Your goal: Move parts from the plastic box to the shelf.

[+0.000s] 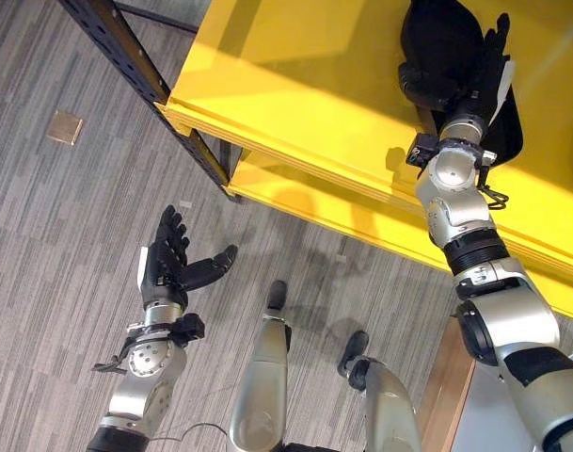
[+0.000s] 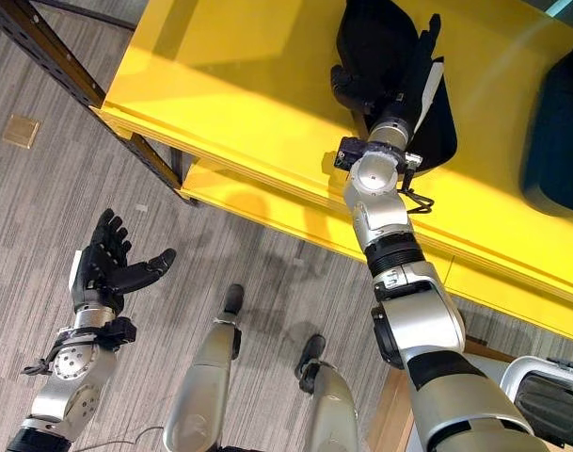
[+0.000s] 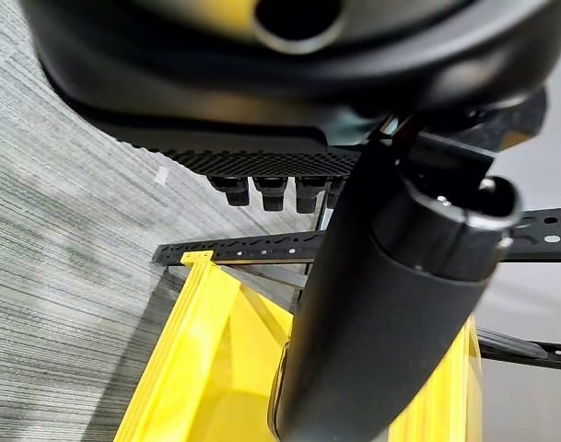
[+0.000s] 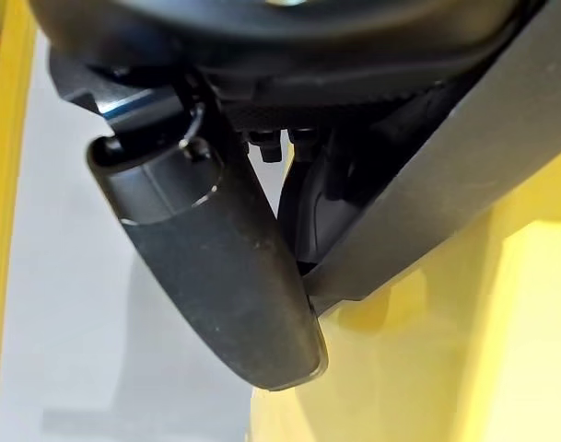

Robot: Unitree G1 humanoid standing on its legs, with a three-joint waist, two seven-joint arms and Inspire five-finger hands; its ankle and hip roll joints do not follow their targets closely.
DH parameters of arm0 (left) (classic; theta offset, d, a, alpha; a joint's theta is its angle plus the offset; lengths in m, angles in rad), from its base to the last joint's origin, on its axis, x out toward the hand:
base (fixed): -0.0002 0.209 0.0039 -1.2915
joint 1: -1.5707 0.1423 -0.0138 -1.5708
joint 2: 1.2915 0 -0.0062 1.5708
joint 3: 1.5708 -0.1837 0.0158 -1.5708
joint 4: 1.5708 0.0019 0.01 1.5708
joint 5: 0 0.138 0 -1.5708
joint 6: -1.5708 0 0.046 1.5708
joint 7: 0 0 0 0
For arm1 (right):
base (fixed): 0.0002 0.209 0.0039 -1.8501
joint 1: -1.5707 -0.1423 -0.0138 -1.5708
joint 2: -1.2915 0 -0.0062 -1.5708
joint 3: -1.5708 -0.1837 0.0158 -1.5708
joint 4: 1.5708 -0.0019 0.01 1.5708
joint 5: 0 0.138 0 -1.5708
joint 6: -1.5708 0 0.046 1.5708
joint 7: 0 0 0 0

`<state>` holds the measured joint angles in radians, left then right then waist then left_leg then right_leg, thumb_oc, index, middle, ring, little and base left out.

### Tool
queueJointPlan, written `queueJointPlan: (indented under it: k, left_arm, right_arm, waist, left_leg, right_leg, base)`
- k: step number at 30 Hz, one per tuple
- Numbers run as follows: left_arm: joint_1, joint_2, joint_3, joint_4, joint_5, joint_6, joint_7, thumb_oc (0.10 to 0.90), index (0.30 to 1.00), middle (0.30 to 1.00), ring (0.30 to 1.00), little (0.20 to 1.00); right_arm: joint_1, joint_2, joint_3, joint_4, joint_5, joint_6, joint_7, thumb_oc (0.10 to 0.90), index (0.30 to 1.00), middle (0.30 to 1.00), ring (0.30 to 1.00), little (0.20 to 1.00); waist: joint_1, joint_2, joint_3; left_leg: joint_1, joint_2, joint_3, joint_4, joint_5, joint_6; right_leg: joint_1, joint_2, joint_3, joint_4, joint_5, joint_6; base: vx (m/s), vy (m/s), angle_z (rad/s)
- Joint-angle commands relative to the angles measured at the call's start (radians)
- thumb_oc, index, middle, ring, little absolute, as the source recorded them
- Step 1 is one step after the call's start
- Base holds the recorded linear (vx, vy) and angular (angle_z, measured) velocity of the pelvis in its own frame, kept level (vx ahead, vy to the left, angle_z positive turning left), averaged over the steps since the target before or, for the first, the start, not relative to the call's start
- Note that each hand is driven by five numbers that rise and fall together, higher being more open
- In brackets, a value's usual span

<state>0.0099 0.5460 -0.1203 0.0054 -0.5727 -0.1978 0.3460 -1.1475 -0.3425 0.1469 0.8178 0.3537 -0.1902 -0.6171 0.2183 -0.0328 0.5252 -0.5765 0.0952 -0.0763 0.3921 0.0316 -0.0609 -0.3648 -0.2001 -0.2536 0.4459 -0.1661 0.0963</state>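
Right hand [image 2: 399,75] on the yellow shelf [image 2: 248,85], fingers spread open at a black part [image 2: 375,42], long axis running away from the robot, left hand [image 1: 168,264] relaxed, empty, above grey floor [image 1: 51,235].

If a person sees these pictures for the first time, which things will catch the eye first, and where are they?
The bright yellow shelf fills the upper part of the head views, above grey floor. On it the right hand rests open against a black part, with a second black part lying further right on the same board. Low on the left, the left hand hangs over the floor, fingers spread and holding nothing.
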Motion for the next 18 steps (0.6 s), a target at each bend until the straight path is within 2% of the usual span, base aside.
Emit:
queueJointPlan:
  k: [1, 11, 18]
  left_arm:
    - [-0.004, 0.013, 0.026, -0.122, 0.063, -0.110, 0.021, 0.900, 1.000, 1.000, 1.000, 1.000]
    - [-0.007, 0.019, 0.021, -0.125, 0.072, -0.116, 0.027, 0.900, 1.000, 1.000, 1.000, 1.000]
    - [-0.008, 0.022, 0.018, -0.120, 0.075, -0.116, 0.029, 0.900, 1.000, 1.000, 1.000, 1.000]
  right_arm:
    - [0.002, -0.077, -0.022, -0.056, -0.019, -0.036, -0.060, 0.900, 1.000, 1.000, 1.000, 1.000]
    - [-0.016, -0.082, -0.055, 0.000, -0.036, -0.039, -0.115, 0.900, 1.000, 1.000, 1.000, 1.000]
    - [-0.023, -0.072, -0.088, 0.023, 0.012, -0.062, -0.137, 0.900, 1.000, 1.000, 1.000, 1.000]
  waist:
    - [-0.018, 0.031, -0.037]
    - [-0.015, 0.045, -0.037]
    - [-0.014, 0.054, -0.040]
  left_leg:
    - [-0.071, 0.055, -0.035, 0.069, -0.046, -0.008]
    - [-0.080, 0.049, -0.035, 0.078, -0.050, -0.005]
    - [-0.084, 0.046, -0.034, 0.084, -0.055, -0.003]
  right_leg:
    - [0.123, -0.041, 0.060, -0.072, 0.028, 0.032]
    - [0.118, -0.044, 0.064, -0.071, 0.029, 0.034]
    - [0.113, -0.047, 0.067, -0.069, 0.029, 0.035]
  base:
    - [0.00, 0.000, 0.00]
    - [0.00, 0.000, 0.00]
    - [0.00, 0.000, 0.00]
